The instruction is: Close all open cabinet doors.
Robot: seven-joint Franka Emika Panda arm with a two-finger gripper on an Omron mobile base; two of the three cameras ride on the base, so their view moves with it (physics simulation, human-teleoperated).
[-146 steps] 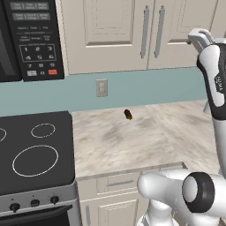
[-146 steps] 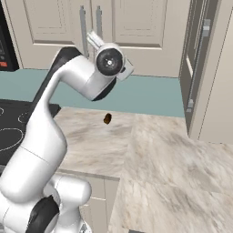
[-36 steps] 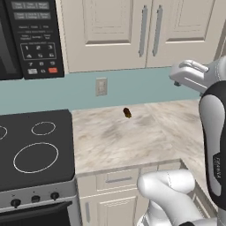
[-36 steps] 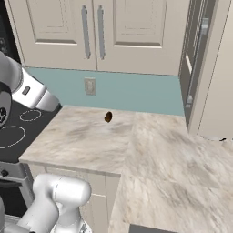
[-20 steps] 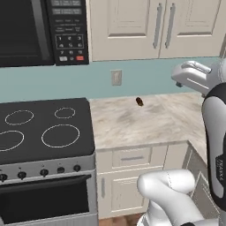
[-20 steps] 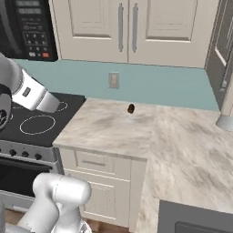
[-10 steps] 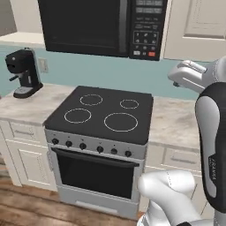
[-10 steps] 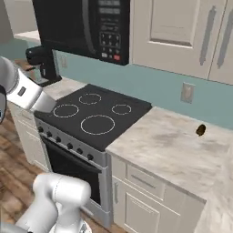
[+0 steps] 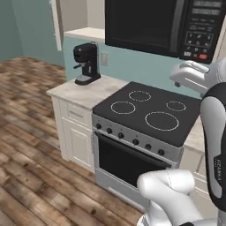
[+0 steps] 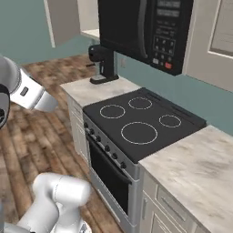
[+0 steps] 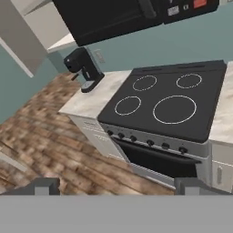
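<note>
The stove [image 11: 173,107] fills the centre, the microwave [image 11: 118,16] above it at 12 o'clock. An open cabinet door [image 11: 20,41], long axis vertical, hangs at 10 o'clock above the coffee maker [image 11: 84,68], well apart from the gripper [image 11: 116,186]. Its fingertips [image 11: 43,185] stand spread, holding nothing.

My two base cameras looked forward and down from behind my arm, left and right, sharing the black four-ring stove [image 9: 150,115] and black coffee maker [image 10: 103,63]. My hand camera faced the same stove [image 11: 170,102] from farther above.
</note>
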